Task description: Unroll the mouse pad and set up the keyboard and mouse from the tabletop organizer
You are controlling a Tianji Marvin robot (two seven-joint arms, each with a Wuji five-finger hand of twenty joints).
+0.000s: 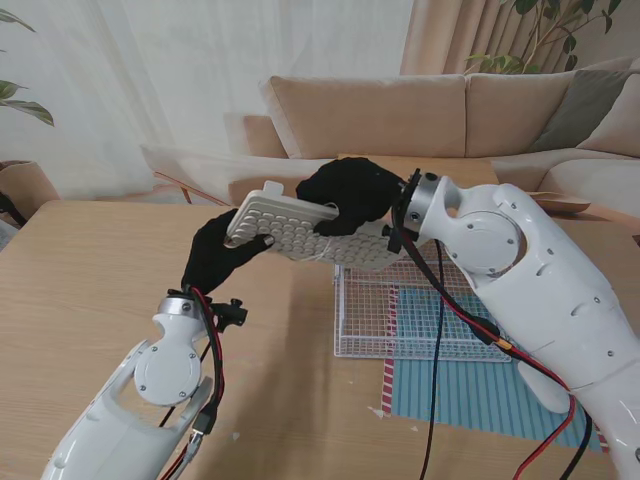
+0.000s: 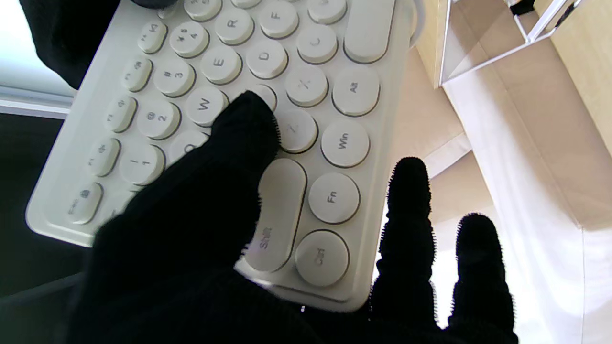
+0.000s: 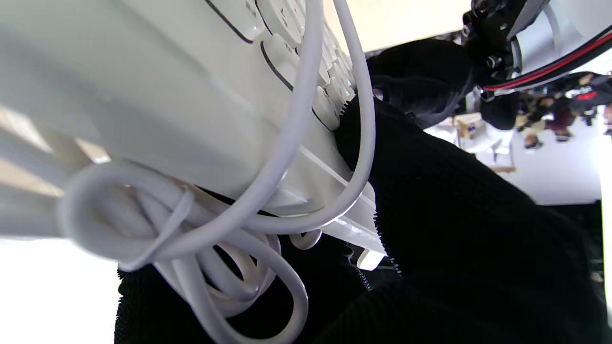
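Gripping keyboard [image 1: 300, 232], both left hand [image 1: 218, 255], right hand [image 1: 350, 195]; coiled cable [image 3: 210, 239] in right wrist view only

A light wooden counter [image 1: 90, 290] fills the foreground. Beyond its far edge stands a beige sofa [image 1: 420, 115] with a grey cushion [image 1: 590, 105] at its right end. Behind the sofa hang pale curtains [image 1: 200, 60], with green houseplant leaves [image 1: 560, 25] over its right end
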